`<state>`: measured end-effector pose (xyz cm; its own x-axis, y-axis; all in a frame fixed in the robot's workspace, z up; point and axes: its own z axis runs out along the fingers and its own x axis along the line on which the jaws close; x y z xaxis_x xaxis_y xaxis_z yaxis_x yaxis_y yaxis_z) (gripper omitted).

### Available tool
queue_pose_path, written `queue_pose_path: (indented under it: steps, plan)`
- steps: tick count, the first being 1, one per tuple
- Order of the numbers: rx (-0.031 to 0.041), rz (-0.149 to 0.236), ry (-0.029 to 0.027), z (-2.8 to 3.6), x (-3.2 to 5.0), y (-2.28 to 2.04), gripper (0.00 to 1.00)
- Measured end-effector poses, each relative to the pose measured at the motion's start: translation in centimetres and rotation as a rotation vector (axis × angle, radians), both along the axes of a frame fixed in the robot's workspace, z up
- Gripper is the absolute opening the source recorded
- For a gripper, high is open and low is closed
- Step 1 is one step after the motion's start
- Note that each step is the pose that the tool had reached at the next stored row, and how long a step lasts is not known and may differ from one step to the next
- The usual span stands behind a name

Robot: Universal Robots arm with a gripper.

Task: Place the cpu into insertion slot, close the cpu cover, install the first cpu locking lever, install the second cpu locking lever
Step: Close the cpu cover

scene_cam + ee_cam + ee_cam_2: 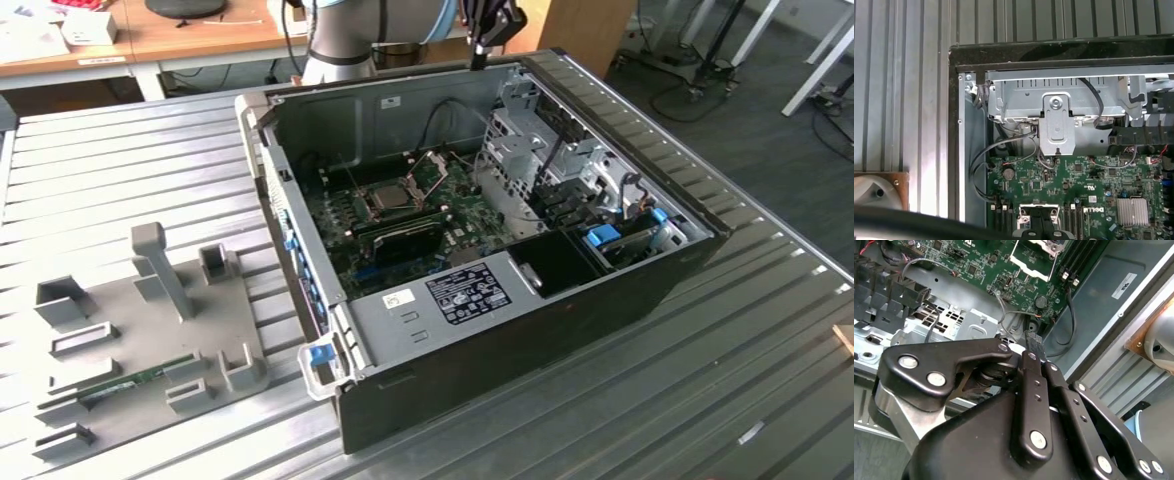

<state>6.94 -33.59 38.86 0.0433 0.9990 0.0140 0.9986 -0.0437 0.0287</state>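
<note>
Gripper [481,50] poised above computer case [561,330] rim, jaws pressed together (cpu cover [434,165] open)

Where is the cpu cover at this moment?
In the exterior view, the cpu cover stands raised open inside the computer case, just beside the insertion slot on the green motherboard.

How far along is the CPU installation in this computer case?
Done: nothing clearly; whether the cpu sits in the insertion slot cannot be told. In hand: the tool hangs above the computer case rim, away from the slot. Left: the cpu cover stands raised, so closing and locking remain.
</note>
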Motion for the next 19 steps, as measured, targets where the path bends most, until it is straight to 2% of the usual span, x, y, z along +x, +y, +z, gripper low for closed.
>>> queue_pose_path:
  steps: [13, 19]
  plan:
    - [-0.0013, 0.0, 0.0, -2.35, -0.19, 0.0, 0.11]
    - [-0.0014, 0.0, 0.0001, -2.51, -0.21, 0.0, 0.11]
